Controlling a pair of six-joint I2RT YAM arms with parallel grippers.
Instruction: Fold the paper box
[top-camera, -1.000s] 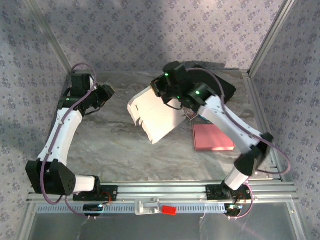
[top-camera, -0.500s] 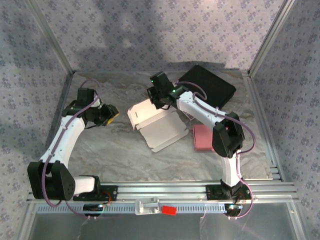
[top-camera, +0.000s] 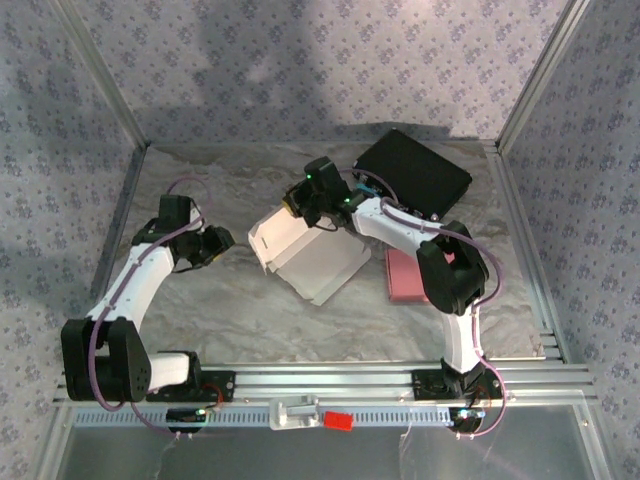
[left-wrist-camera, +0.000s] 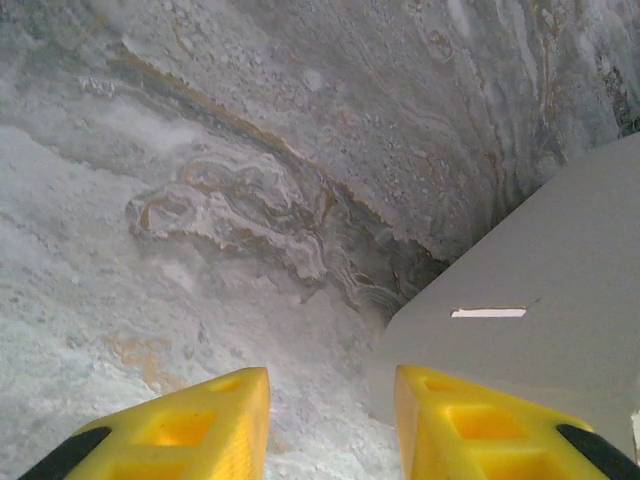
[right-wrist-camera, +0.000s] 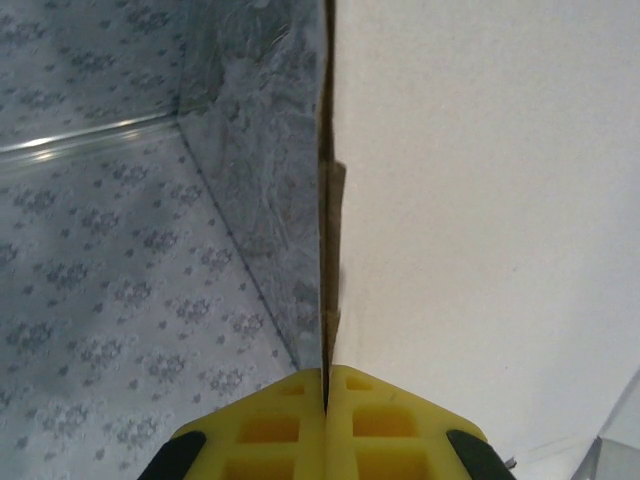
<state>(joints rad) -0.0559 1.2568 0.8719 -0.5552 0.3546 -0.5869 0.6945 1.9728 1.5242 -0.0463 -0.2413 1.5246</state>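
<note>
The box (top-camera: 325, 268) is lying near the middle of the tabletop (top-camera: 230, 310), between the two arms. It is showing as a white sheet only partly folded. Its long axis is running on a slant, from far left toward near right. Its far-left end is tilting up off the marble while the near-right end is resting flat.

The right claw (top-camera: 293, 208) is gripping that raised end. In the right wrist view its yellow fingers (right-wrist-camera: 270, 430) are pressing fully together on the thin edge of a panel. That panel is standing upright and running straight away from the camera, with its white face to the right. The right arm (top-camera: 400, 225) is reaching in from the right along the box's far edge.

The left claw (top-camera: 222, 242) is hanging low just left of the box and pointing toward it, its jaws partly apart and holding nothing. In the left wrist view bare tabletop is showing through the gap between its fingers (left-wrist-camera: 215, 425). A grey-looking box panel with a narrow slot (left-wrist-camera: 488, 313) is lying just beyond the right-hand finger. The panel's rounded corner is sitting close to that fingertip; whether they are touching I cannot tell.

A pink pad (top-camera: 402, 280) is lying flat just right of the box, partly under the right arm's elbow. A black case (top-camera: 420, 170) is sitting at the far right of the tabletop, behind the right arm. Patterned walls (top-camera: 300, 70) are closing in the tabletop at the back and sides.
</note>
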